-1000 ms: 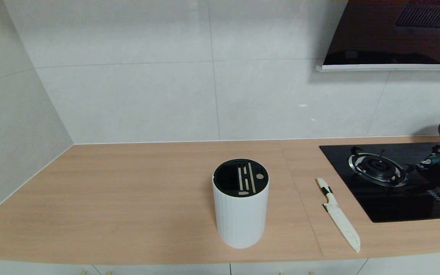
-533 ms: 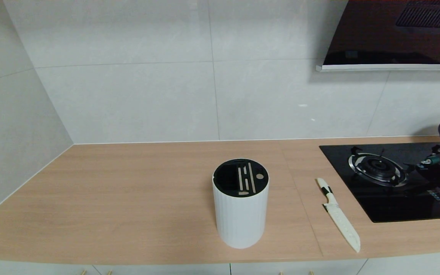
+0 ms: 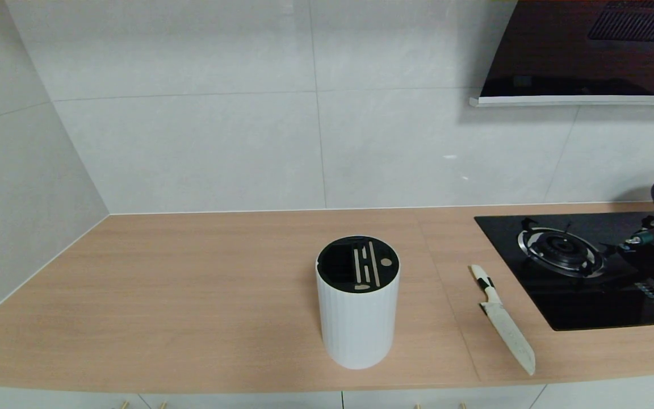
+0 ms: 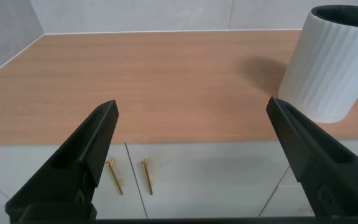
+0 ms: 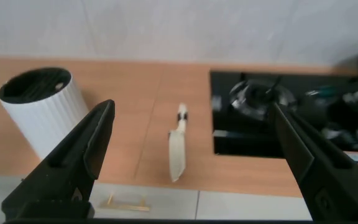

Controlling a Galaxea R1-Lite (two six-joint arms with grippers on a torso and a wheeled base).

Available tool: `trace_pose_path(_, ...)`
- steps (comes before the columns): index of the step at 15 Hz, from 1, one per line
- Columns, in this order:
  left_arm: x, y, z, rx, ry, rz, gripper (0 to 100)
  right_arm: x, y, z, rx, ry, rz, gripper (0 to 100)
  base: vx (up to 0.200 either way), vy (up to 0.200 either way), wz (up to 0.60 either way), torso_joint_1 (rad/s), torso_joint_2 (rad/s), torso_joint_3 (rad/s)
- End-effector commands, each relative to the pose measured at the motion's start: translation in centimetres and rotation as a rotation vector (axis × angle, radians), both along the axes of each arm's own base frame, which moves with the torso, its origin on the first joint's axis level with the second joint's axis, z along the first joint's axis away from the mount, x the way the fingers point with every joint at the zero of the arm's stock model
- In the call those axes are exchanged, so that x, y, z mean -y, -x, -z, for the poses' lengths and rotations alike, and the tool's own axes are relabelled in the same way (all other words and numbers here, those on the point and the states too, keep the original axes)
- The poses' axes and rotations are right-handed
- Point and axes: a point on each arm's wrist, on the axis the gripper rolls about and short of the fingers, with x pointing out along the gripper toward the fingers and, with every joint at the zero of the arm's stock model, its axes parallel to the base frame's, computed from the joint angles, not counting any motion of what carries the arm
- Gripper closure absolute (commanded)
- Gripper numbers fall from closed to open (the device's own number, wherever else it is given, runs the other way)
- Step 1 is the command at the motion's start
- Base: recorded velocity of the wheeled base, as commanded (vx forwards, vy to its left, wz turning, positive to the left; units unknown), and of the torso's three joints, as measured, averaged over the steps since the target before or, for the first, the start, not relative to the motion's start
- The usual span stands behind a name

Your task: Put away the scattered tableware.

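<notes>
Trouble is most likely to start with the knife [image 3: 503, 318]. It lies flat on the bench [image 3: 191, 284] between the white ribbed knife holder [image 3: 357, 301] and the gas hob [image 3: 582, 272], apart from both. Its handle points toward the wall and its blade tip lies close to the front edge. Both grippers are released and carry nothing. The left gripper [image 4: 191, 109] hangs with jaws spread wide in front of the bench edge, near the holder. The right gripper [image 5: 192, 109], equally spread, faces the knife from the front.

I judge the pickup to be the first hazard. The handle is slim and rests on the wood, so fingers coming down off-centre could skid it forward and push the tip over the edge. A grasp on the handle alone may let the blade swing in the jaws, and then it would not line up with the narrow slots in the holder's black top.

A misaligned blade would jam against the top. The holder is tall and stands near the front edge, so a sideways push could slide or tip it unless the left gripper steadies it. A wide swing of the right arm could also strike the hob's burner supports
</notes>
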Motion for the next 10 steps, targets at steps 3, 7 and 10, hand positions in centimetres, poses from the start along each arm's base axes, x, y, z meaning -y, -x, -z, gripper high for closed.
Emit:
trace_pose_path(3,0.0,0.0,0.0,0.0,0.0,-0.001,0,-2.4,-14.8,3.5,-0.335,0.022,-0.088,0,0.0,0.0,0.0,0.0,0.0,0.0)
trace_pose_path(7,0.0,0.0,0.0,0.002,0.0,-0.001,0,-3.2,-20.4,9.7,-0.516,0.037,-0.085,0,0.0,0.0,0.0,0.0,0.0,0.0)
trace_pose_path(10,0.0,0.0,0.0,0.0,0.0,-0.001,0,-3.6,-23.6,14.4,-0.577,0.066,-0.079,0,0.0,0.0,0.0,0.0,0.0,0.0)
